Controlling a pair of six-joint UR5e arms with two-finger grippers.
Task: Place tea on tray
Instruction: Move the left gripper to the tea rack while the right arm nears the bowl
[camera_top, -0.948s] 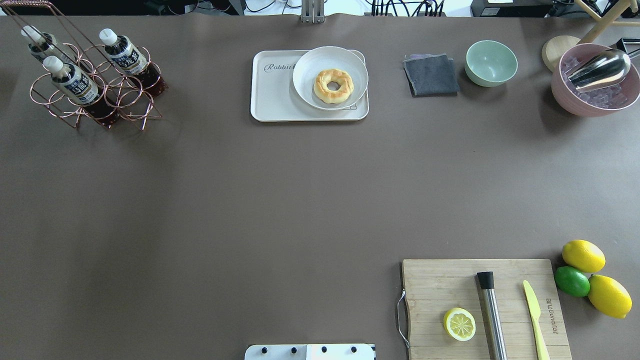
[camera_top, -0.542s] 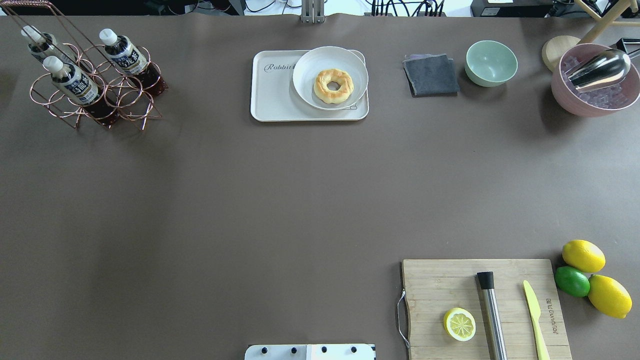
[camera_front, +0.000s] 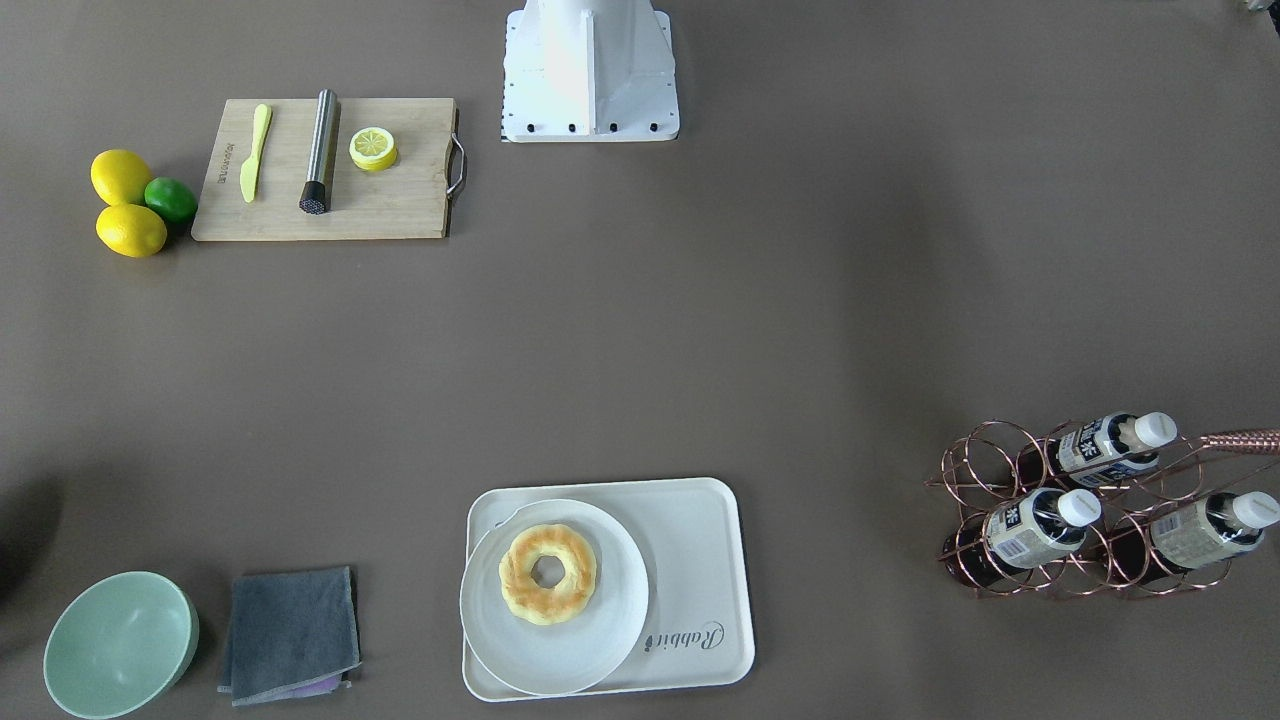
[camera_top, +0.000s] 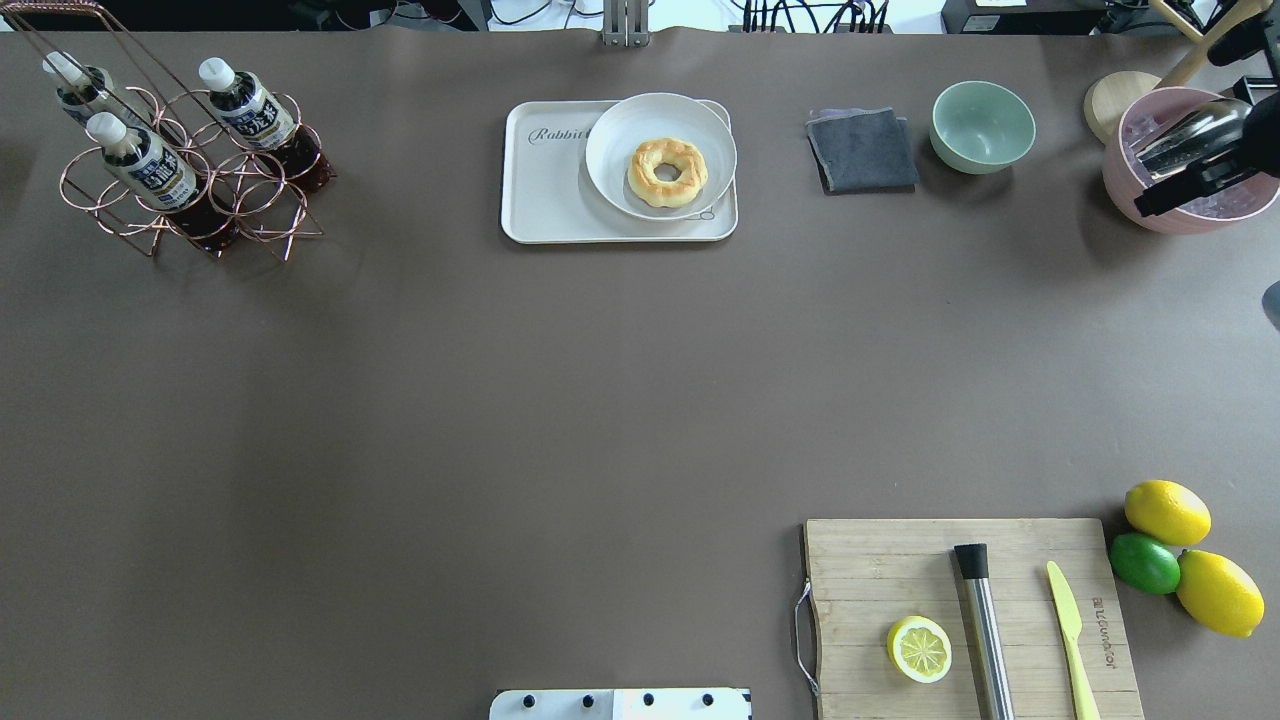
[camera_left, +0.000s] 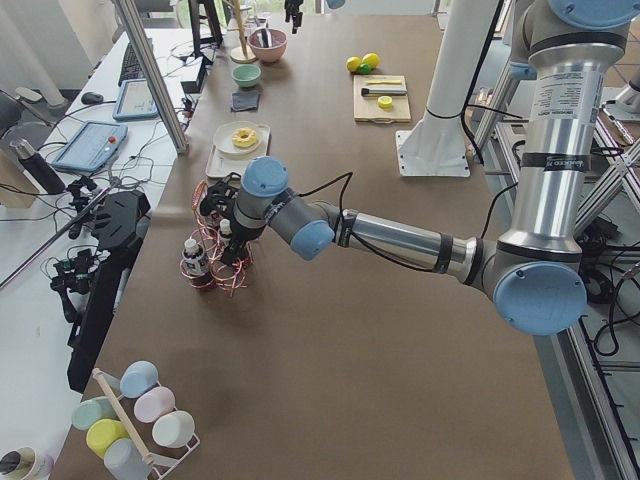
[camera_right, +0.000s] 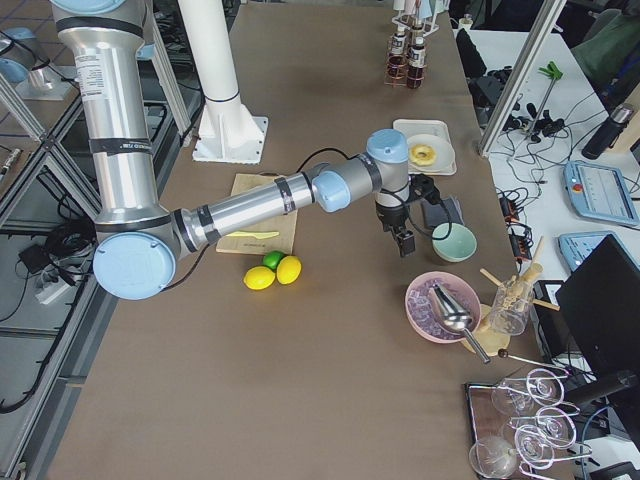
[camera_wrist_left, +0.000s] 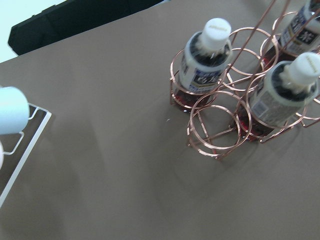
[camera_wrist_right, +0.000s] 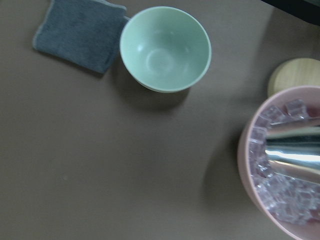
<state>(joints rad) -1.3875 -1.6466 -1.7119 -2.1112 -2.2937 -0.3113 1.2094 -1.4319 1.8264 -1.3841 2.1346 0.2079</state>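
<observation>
Three tea bottles (camera_top: 245, 105) with white caps stand in a copper wire rack (camera_top: 265, 215) at the far left; they also show in the left wrist view (camera_wrist_left: 207, 60) and the front view (camera_front: 1035, 525). The off-white tray (camera_top: 545, 200) sits at the far middle, with a white plate (camera_top: 620, 130) and a donut (camera_top: 667, 172) on its right part. My left gripper (camera_left: 226, 232) hovers by the rack, seen only from the side; it is open. My right gripper (camera_right: 402, 238) hangs near the pink bowl; its jaws are open.
A grey cloth (camera_top: 862, 150), a green bowl (camera_top: 982, 125) and a pink bowl of ice with a metal scoop (camera_top: 1185, 215) stand at the far right. A cutting board (camera_top: 880, 570) with lemon half, muddler and knife lies near right, lemons and a lime (camera_top: 1145, 562) beside it.
A dark part of my right gripper has come into the overhead view at the right edge, over the pink bowl. The bottles, rack and tray have not moved.
</observation>
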